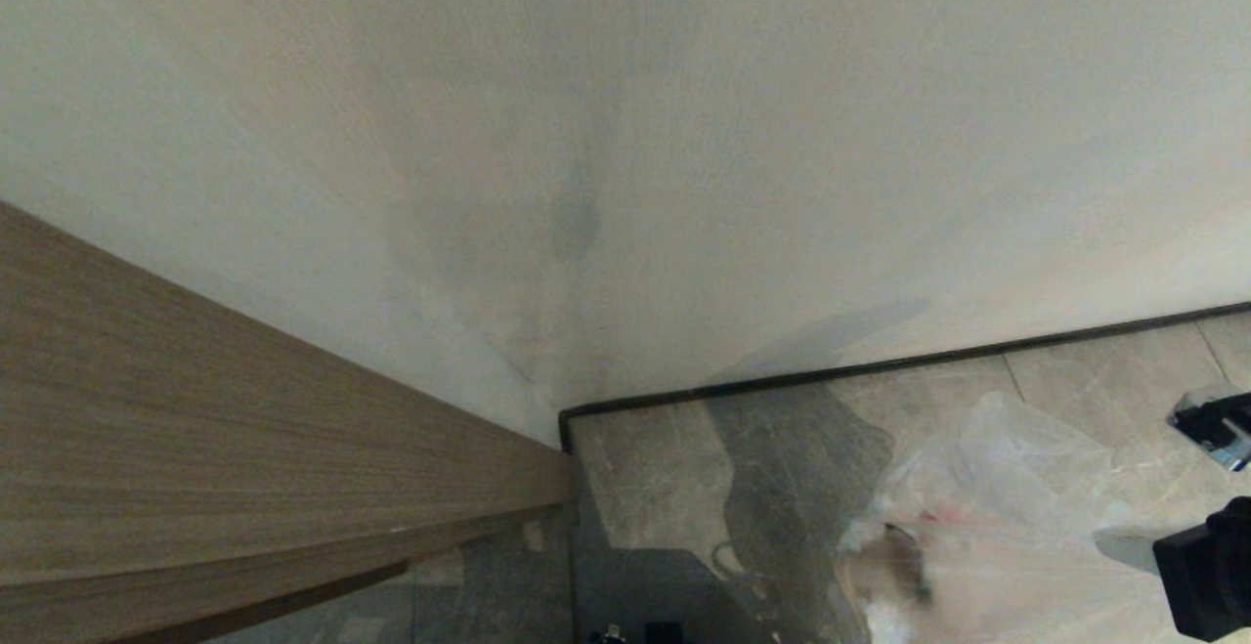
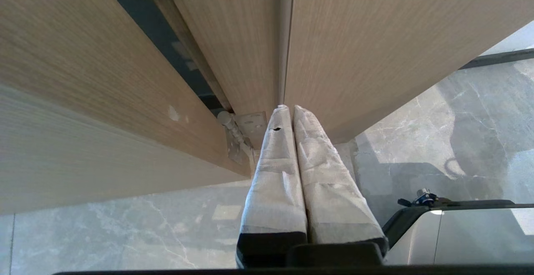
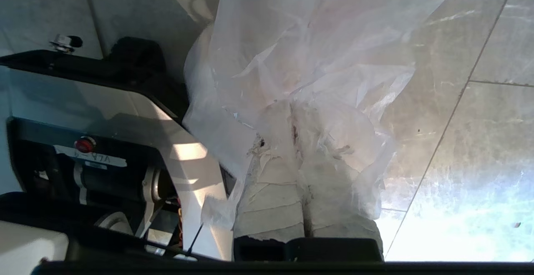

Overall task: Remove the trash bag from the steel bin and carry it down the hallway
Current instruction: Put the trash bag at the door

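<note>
Right wrist view shows the right hand (image 3: pixel 294 120) clamped shut on the trash bag (image 3: pixel 317 49), which hangs clear over the hallway (image 3: pixel 479 141) tiles. No steel bin in sight, so removal looks done; carrying remains. Left hand (image 2: pixel 288 112) closed, empty, beside a wooden door (image 2: pixel 375 37).

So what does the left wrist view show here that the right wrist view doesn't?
Only the left wrist view shows the left gripper, shut and empty, pointing at wood-grain panels with a metal hinge. Only the right wrist view shows the right gripper shut on the clear trash bag, which hangs beside the robot's base. Both show the grey marbled floor tiles of the hallway.
</note>
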{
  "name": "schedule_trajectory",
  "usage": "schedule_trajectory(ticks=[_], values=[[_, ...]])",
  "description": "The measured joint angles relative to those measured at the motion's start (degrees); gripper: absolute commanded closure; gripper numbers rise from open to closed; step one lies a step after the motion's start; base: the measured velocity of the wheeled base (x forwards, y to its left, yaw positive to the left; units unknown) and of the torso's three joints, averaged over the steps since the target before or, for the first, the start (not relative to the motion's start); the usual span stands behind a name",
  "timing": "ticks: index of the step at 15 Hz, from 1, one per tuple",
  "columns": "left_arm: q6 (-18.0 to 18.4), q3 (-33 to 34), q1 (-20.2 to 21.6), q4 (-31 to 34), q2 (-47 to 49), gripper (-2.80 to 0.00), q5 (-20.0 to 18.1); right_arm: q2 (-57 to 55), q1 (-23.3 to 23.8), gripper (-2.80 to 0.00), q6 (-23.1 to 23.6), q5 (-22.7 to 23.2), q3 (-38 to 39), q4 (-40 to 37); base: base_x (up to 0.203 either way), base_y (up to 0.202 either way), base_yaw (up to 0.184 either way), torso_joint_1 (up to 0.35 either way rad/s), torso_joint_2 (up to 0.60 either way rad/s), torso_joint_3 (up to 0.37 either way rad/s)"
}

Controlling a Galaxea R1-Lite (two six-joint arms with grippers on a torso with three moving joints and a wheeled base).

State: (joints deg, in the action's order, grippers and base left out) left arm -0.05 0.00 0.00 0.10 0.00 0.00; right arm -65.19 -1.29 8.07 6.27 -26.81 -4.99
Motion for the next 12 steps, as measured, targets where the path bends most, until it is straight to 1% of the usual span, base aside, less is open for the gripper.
schedule_trajectory(ticks=[3,5,7,10,12], values=[[0.00,0.00,0.00,0.00,0.00,0.00,0.00,-4.44,0.04,0.00,0.20,-1.11,0.96,5.38,0.000,0.000,0.000,0.000,0.00,0.000],[-0.05,0.00,0.00,0.00,0.00,0.00,0.00,-7.45,0.09,0.00,1.18,-1.37,1.49,8.86,0.000,0.000,0.000,0.000,0.00,0.000],[-0.02,0.00,0.00,0.00,0.00,0.00,0.00,-10.42,0.36,0.00,2.71,-1.40,1.85,12.21,0.000,0.000,0.000,0.000,0.00,0.000],[-0.02,0.00,0.00,-0.02,0.00,0.00,0.00,-15.04,0.80,0.00,6.33,-1.37,1.91,17.04,0.000,0.000,0.000,0.000,0.00,0.000],[-0.02,0.00,0.00,0.00,0.00,0.00,-0.02,-18.51,0.91,0.00,7.67,-1.37,1.61,20.51,0.000,0.000,0.000,0.000,0.00,0.000]])
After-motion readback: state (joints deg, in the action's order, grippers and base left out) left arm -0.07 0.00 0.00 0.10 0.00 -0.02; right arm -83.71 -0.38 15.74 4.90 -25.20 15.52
